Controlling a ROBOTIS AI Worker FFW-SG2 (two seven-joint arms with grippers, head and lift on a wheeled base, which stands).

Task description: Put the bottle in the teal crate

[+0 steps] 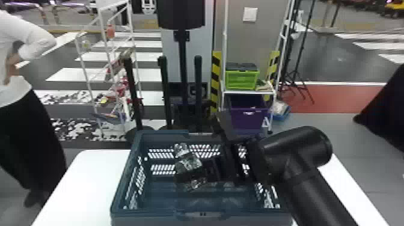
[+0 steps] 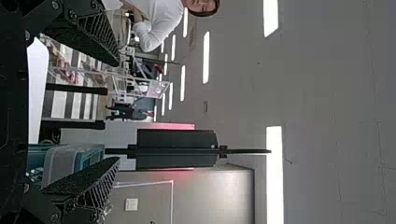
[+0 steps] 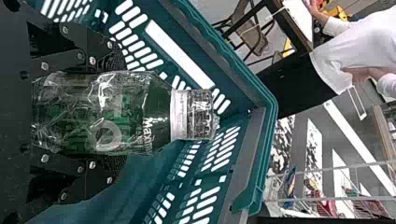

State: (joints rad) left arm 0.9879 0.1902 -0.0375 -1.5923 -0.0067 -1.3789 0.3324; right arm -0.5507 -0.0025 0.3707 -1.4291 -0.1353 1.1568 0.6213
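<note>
Right gripper (image 3: 119,111) clasps the bottle (image 1: 188,163), head view's centre, within the teal crate (image 1: 150,214); I'd lower it gently before releasing.

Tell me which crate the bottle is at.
The teal crate, on the white table: the right claw holds the bottle at its opening. The green crate and purple crate are farther back, at the rack.
</note>
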